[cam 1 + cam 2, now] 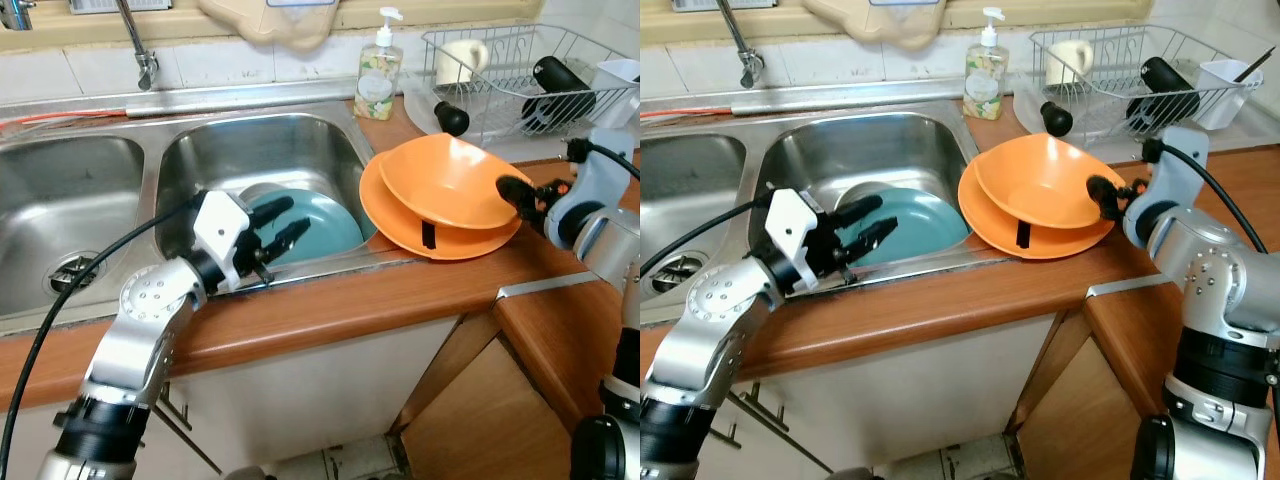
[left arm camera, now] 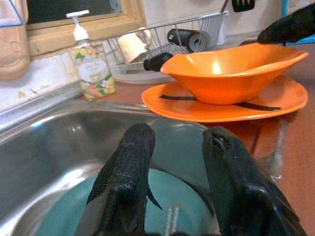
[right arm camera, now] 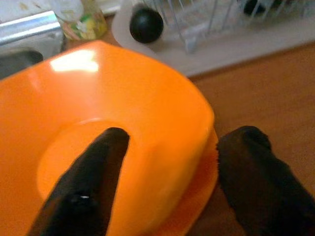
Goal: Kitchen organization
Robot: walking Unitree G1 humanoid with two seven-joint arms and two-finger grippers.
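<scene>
I had the right gripper at the near-right rim of the orange bowl, its fingers spread, one inside the bowl and the other outside the wall; they straddled the rim, but I could not see them pressing on it. The bowl sat tilted on the orange plate, which lay on the wooden bench just right of the sink, its edge overhanging the basin a little.

My left gripper reached over the front lip of the right-hand basin, fingers parted and holding nothing, hovering just above the teal plate that leaned inside the basin. A second, grey dish showed behind the teal one.

Behind the orange dishes stood a soap dispenser against the wall, and beside it a wire drying rack with a pale mug, a black cylindrical item and a white container. A black-handled utensil poked out from the rack toward the bowl. The tap hung over the divider between the two basins.
</scene>
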